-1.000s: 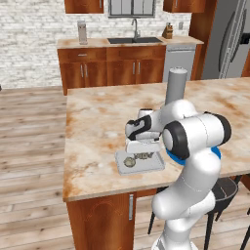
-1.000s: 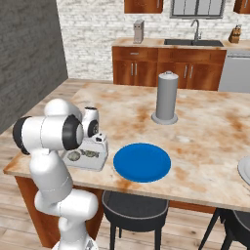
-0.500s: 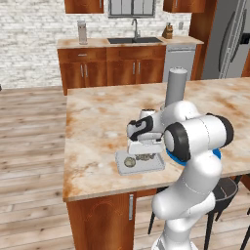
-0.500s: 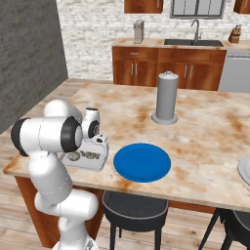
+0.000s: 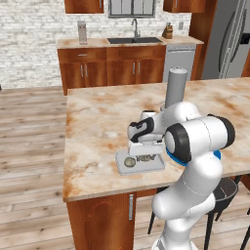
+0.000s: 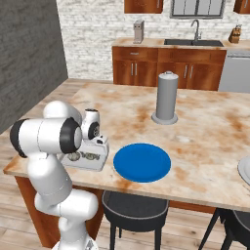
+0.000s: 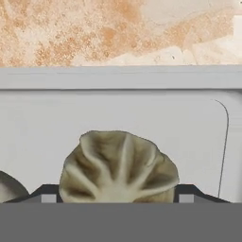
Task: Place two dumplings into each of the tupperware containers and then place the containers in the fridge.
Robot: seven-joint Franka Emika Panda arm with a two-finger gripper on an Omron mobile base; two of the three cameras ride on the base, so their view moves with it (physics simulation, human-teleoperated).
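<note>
Dumpling [image 7: 119, 166] goes into light grey container [image 7: 142, 108]
Lower centre — pincer [image 7: 118, 197] straddles it, grip unclear; next, probably release and lift clear.

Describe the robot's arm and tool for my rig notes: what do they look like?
The arm is glossy white with rounded, bulbous links and dark grey to black joint rings. No cables or markings show. The tool ends in two small dark finger tips with pale grey pads.
</note>
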